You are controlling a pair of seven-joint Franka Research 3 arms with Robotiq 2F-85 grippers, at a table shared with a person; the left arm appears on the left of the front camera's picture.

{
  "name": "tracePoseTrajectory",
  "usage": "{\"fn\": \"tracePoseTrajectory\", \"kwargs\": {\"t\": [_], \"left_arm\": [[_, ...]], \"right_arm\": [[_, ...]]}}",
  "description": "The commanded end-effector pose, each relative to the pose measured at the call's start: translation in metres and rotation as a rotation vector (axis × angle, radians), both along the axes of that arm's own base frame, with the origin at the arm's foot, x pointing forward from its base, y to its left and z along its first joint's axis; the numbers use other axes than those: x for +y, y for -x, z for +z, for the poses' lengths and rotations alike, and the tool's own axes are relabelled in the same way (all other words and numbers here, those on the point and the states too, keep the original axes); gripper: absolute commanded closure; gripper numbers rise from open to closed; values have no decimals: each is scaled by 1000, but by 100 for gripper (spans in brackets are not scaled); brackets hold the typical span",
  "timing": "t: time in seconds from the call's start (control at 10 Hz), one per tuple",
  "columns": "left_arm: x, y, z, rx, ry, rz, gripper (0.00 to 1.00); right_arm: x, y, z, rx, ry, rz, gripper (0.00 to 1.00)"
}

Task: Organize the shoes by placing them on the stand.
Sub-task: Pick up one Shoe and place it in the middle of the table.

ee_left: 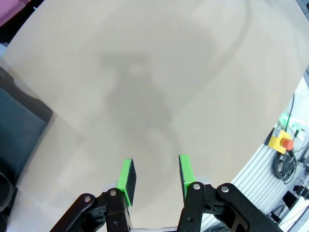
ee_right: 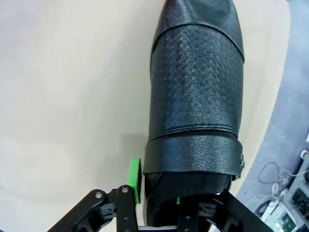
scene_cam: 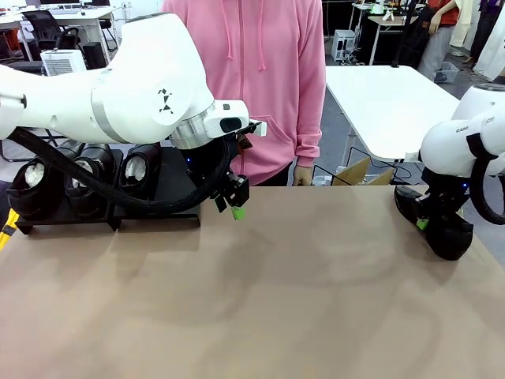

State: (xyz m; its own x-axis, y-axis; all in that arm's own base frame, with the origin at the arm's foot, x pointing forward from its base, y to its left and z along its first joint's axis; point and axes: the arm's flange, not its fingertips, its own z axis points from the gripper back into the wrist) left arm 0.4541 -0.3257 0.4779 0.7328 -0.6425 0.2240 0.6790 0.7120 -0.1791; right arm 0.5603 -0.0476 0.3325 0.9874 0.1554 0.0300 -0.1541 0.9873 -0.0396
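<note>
Three glossy black shoes (scene_cam: pixel 83 178) with white paper stuffing stand side by side on the low black stand (scene_cam: pixel 158 219) at the far left. Just right of the stand, my left gripper (scene_cam: pixel 229 210) hangs over bare tabletop, open, with nothing between its green pads (ee_left: pixel 154 166). A fourth black shoe (scene_cam: pixel 450 235) sits near the table's right edge. My right gripper (scene_cam: pixel 422 224) is down on it. In the right wrist view the shoe (ee_right: pixel 198 87) points away, and the right gripper (ee_right: pixel 157 191) is closing on its collar wall, one pad outside and one finger inside the opening.
A person in a pink hoodie (scene_cam: pixel 252 79) stands at the far side, behind the left arm. A cardboard box (scene_cam: pixel 363 172) and a white table (scene_cam: pixel 394 103) lie beyond the far edge. The brown tabletop (scene_cam: pixel 276 300) is bare in the middle and front.
</note>
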Motion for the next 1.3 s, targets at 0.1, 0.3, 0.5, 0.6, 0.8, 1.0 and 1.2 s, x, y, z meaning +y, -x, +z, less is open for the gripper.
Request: {"fn": "tracePoseTrajectory", "kwargs": {"t": [0.1, 0.3, 0.5, 0.6, 0.8, 1.0, 1.2], "left_arm": [[5, 3, 0, -5, 1, -8, 50], [5, 3, 0, -5, 1, -8, 50], [5, 3, 0, -5, 1, -8, 50], [5, 3, 0, -5, 1, -8, 50], [5, 3, 0, -5, 1, -8, 50], [5, 3, 0, -5, 1, -8, 50], [5, 3, 0, -5, 1, -8, 50]], "right_arm": [[-2, -11, -6, 19, 47, -37, 100], [-4, -11, -5, 22, 49, -54, 100], [-1, -4, 6, 22, 16, -118, 100], [5, 4, 23, 1, -23, -205, 100], [34, 27, 79, 72, -116, -597, 100], [99, 60, 103, 96, -187, -721, 100], [159, 102, 106, 62, -213, -652, 100]]}}
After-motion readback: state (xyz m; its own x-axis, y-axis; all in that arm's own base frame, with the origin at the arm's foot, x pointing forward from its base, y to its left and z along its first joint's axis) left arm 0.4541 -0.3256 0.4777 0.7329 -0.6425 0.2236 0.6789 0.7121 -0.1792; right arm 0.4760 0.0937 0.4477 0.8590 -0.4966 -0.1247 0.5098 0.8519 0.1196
